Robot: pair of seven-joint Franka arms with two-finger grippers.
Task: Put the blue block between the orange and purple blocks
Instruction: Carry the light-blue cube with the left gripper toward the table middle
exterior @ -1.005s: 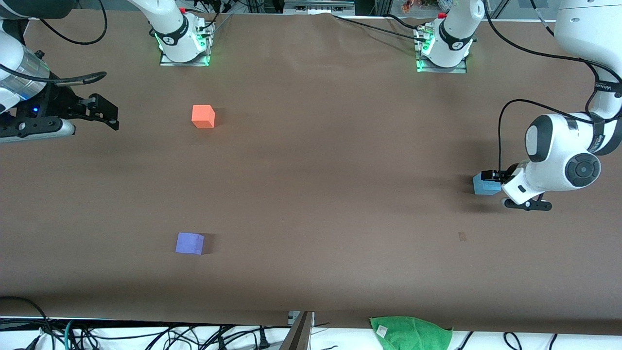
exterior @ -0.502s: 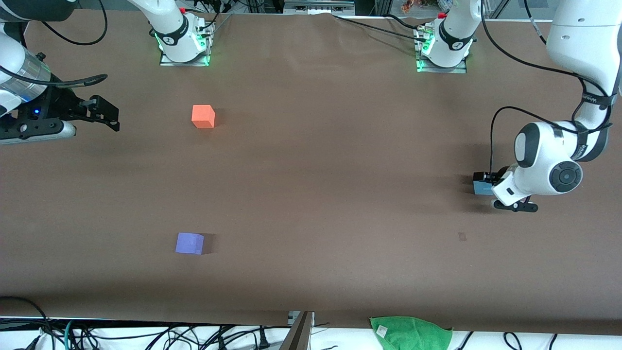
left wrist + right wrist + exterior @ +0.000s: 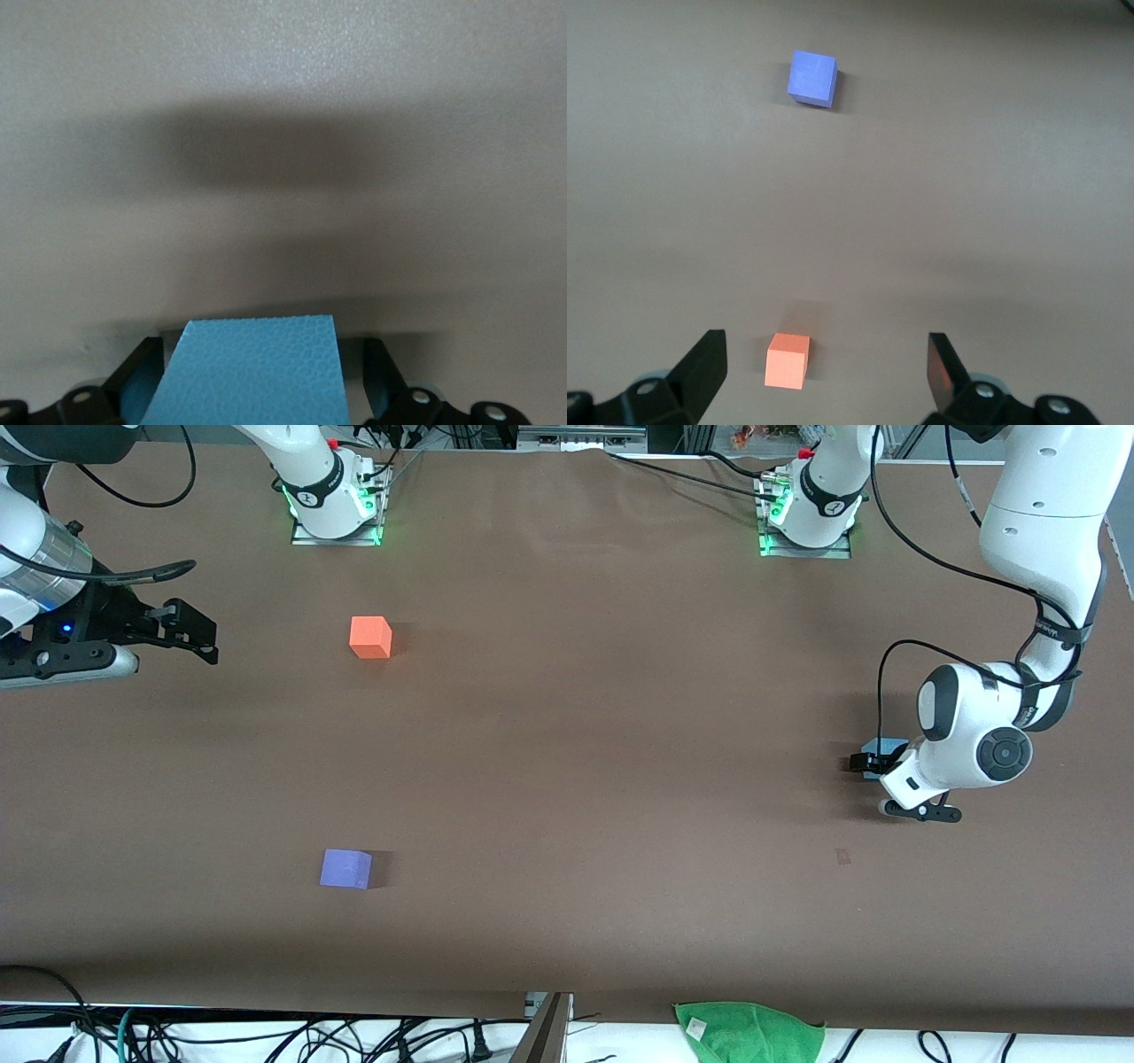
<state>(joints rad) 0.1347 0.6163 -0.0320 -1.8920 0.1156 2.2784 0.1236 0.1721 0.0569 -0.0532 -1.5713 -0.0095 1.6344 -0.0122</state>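
The blue block [image 3: 884,746] sits on the table at the left arm's end, partly hidden by the left hand. My left gripper [image 3: 873,766] is low over it and open, one finger on each side with a small gap. In the left wrist view the blue block [image 3: 252,372] fills the space between the fingers [image 3: 137,381]. The orange block [image 3: 370,638] lies toward the right arm's end. The purple block [image 3: 345,868] lies nearer the front camera. My right gripper [image 3: 199,633] waits open and empty. Its wrist view shows the orange block [image 3: 788,359] and the purple block [image 3: 811,78].
A green cloth [image 3: 749,1032] lies at the table's near edge. The two arm bases [image 3: 337,500] [image 3: 806,509] stand at the table's back edge. A small dark mark [image 3: 842,856] is on the brown table cover.
My left hand has moved down toward the table, so its fingers now straddle the blue block. The blocks and the right arm have not moved.
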